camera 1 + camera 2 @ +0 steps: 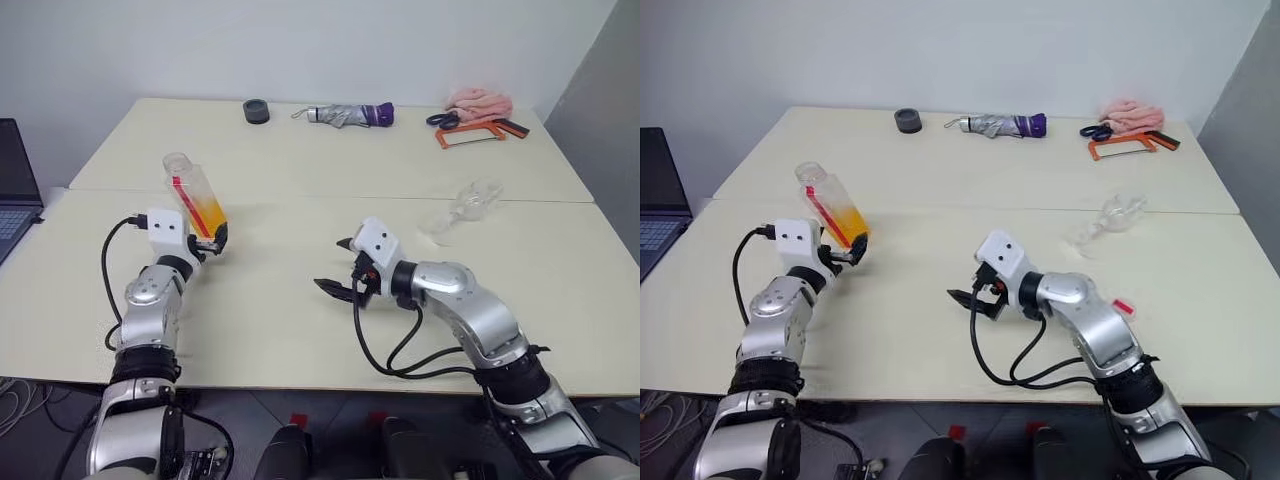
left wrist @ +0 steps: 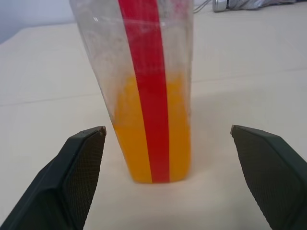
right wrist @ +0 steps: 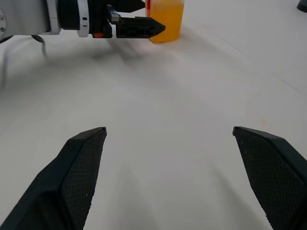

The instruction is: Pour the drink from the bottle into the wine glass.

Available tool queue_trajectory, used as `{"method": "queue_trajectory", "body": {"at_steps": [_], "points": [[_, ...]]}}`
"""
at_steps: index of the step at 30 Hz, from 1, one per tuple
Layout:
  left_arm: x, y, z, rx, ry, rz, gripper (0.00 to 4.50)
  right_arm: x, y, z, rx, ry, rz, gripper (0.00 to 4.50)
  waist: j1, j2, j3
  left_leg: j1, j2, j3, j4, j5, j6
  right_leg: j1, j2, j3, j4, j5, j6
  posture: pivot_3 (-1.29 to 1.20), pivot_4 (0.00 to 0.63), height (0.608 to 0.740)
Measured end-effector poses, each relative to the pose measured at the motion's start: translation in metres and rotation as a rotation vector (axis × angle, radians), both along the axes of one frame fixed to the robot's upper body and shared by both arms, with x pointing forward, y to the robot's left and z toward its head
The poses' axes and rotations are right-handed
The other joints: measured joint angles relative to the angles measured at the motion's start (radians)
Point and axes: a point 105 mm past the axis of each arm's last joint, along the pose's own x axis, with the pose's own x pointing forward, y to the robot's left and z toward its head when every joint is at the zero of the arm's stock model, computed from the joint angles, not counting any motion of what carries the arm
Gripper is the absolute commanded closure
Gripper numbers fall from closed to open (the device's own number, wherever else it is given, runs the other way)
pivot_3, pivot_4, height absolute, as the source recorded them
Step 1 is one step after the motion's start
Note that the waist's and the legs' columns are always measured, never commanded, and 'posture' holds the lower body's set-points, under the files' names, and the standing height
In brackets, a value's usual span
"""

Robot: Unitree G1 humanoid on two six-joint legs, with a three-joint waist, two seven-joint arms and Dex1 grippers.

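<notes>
The right gripper hangs nearest, low over the bare front of the table, its fingers spread wide with nothing between them. To its left the left gripper is likewise wide open — the bottle stands on the table between its fingers, gaps showing on both sides, so it is not gripped. The bottle has no cap on, and the drink fills its lower part behind the red strip. The glass lies tipped on its side, well off to the right. Along the far edge sit a dark roll, a folded umbrella, a pink cloth and an orange-framed saw — a laptop is at far left.
</notes>
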Motion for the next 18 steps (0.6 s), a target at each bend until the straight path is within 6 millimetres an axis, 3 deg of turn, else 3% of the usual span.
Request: {"method": "queue_trajectory", "body": {"at_steps": [5,9,13,18], "points": [[-0.027,-0.005,-0.011,0.036,0.023,-0.028,0.03,-0.01,-0.019,0.006,0.054,0.034,-0.04,0.0,0.0,0.0,0.0,0.0,0.001,0.0,-0.001,0.0,0.0,0.0,-0.001,0.001,-0.001,0.0,0.0,0.0,0.15,0.74],[-0.048,-0.021,-0.014,0.044,0.037,-0.115,0.03,-0.007,-0.043,0.029,0.193,0.064,-0.145,0.0,0.002,0.0,0.0,0.0,0.001,-0.001,-0.001,-0.001,0.001,0.001,-0.002,0.0,-0.001,0.0,0.0,0.0,0.15,0.74],[-0.068,-0.064,-0.001,-0.019,0.041,-0.391,0.03,0.013,-0.091,0.052,0.396,0.115,-0.393,0.0,0.006,0.0,0.0,0.001,0.0,0.0,-0.001,-0.001,0.001,0.002,-0.001,0.0,0.0,0.0,0.0,0.0,0.15,0.74],[-0.09,-0.101,0.016,-0.016,0.114,-0.741,0.03,0.037,-0.155,0.051,0.568,0.33,-0.648,0.0,0.001,0.002,0.001,0.002,0.0,0.003,-0.002,-0.001,0.001,0.003,0.003,0.002,0.0,0.0,0.0,0.0,0.15,0.74]]}}
